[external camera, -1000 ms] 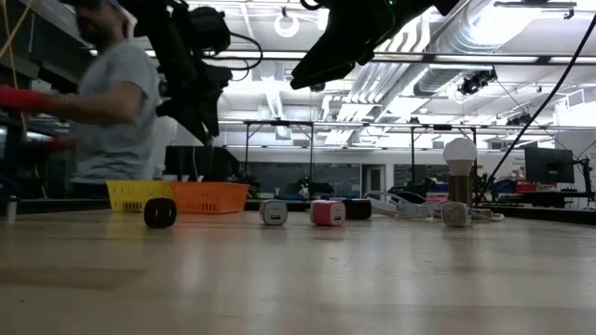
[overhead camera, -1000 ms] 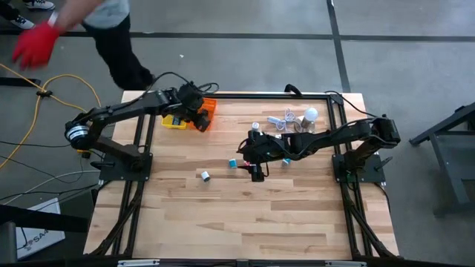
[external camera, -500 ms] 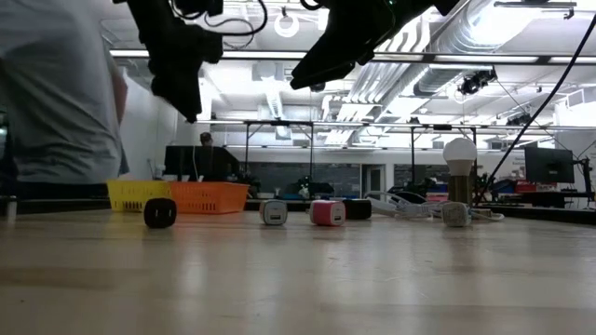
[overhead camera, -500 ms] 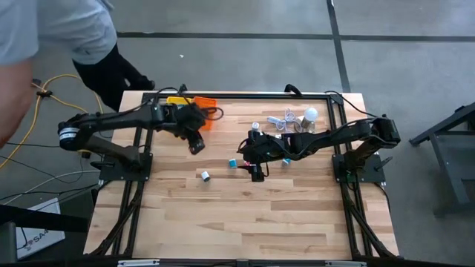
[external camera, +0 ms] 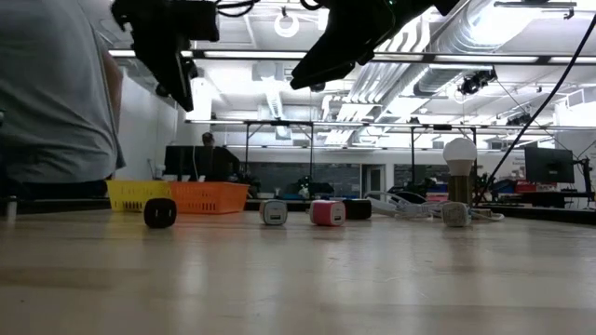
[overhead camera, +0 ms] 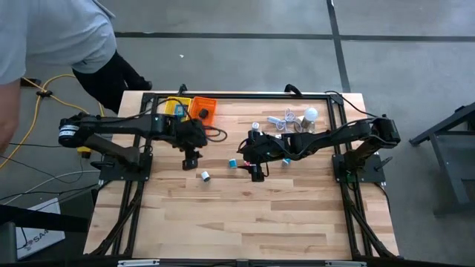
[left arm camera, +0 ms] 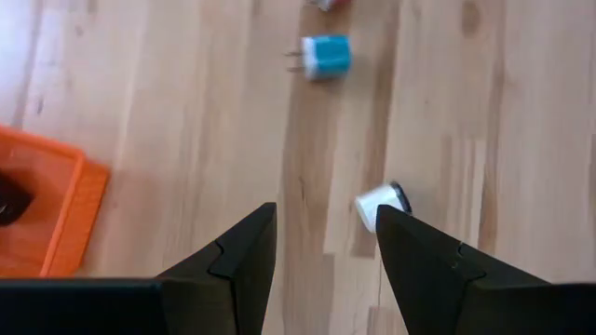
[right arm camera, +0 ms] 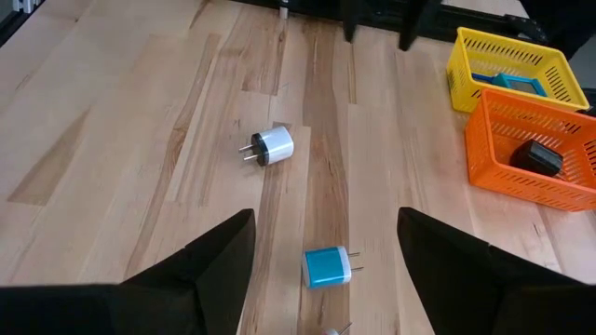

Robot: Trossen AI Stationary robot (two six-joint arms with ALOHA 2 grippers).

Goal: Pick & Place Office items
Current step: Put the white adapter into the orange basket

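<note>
Left pincer (overhead camera: 191, 159) hangs over the desk (overhead camera: 245, 215) with its jaws apart and nothing between them, the white plug (overhead camera: 205, 176) lying just past it at about 5 o'clock. Right pincer (overhead camera: 256, 172) is spread wide and empty too, with the blue plug (overhead camera: 232, 163) at its 10 o'clock. The orange basket (overhead camera: 204, 108) and yellow basket (overhead camera: 178, 106) sit up at the desk's 11 o'clock corner, a black item inside the orange one.

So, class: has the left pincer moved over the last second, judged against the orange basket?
Yes. The left pincer has left the orange basket and swung out over the table, toward the white plug.
</note>
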